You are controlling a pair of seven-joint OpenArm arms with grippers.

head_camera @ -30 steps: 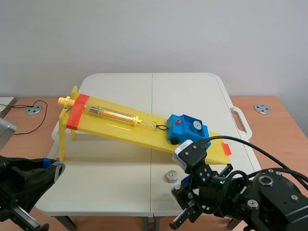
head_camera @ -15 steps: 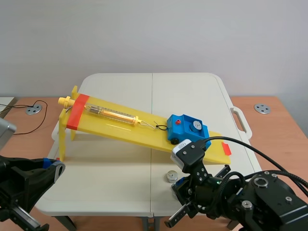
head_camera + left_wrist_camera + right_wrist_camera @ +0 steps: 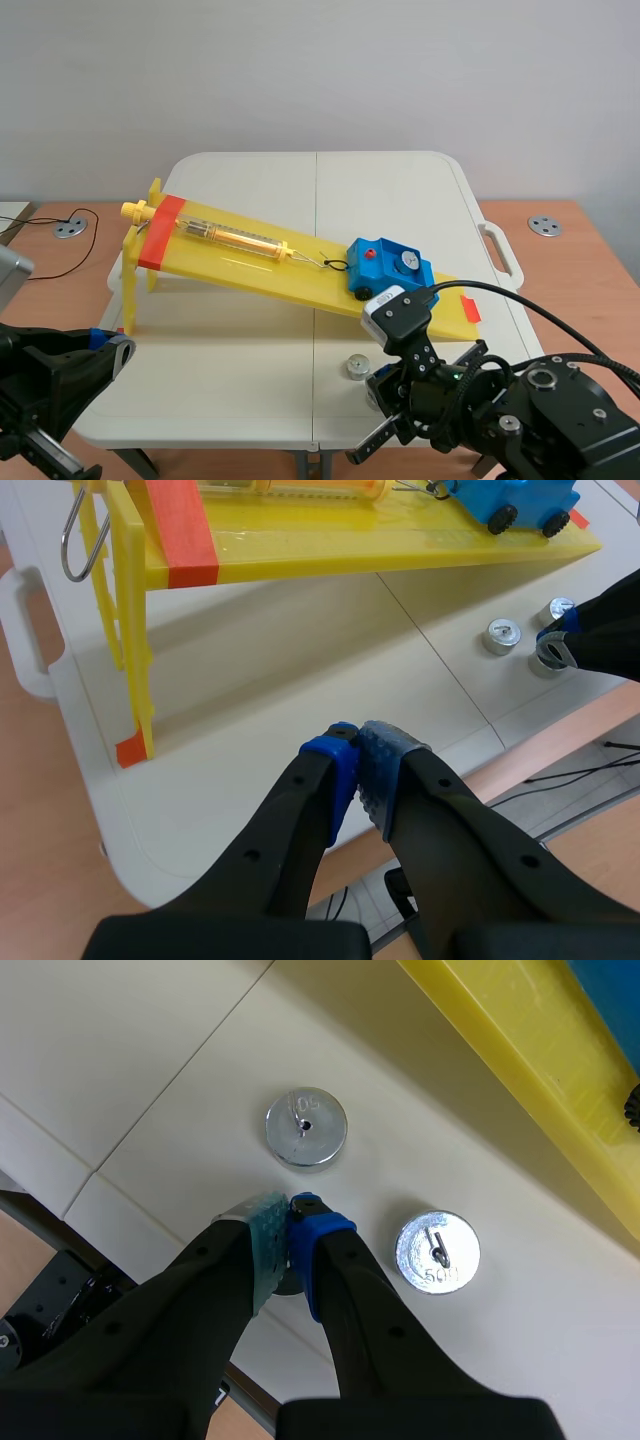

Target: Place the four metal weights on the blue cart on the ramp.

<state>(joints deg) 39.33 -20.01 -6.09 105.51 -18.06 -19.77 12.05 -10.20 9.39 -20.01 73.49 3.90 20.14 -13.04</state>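
Ramp [image 3: 240,262]: spans the table's middle.
Table [image 3: 220,380]: open before the ramp.
Weights [image 3: 306,1127]: two lie ahead of the right gripper [image 3: 288,1210].

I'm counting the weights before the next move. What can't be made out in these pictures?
Scene view: the right arm hides the loose weights, except one weight.
Right wrist view: the right gripper covers a third weight; whether it is gripped is unclear.
Left wrist view: the picture's edge cuts off the top of the cart, so its load is out of sight.
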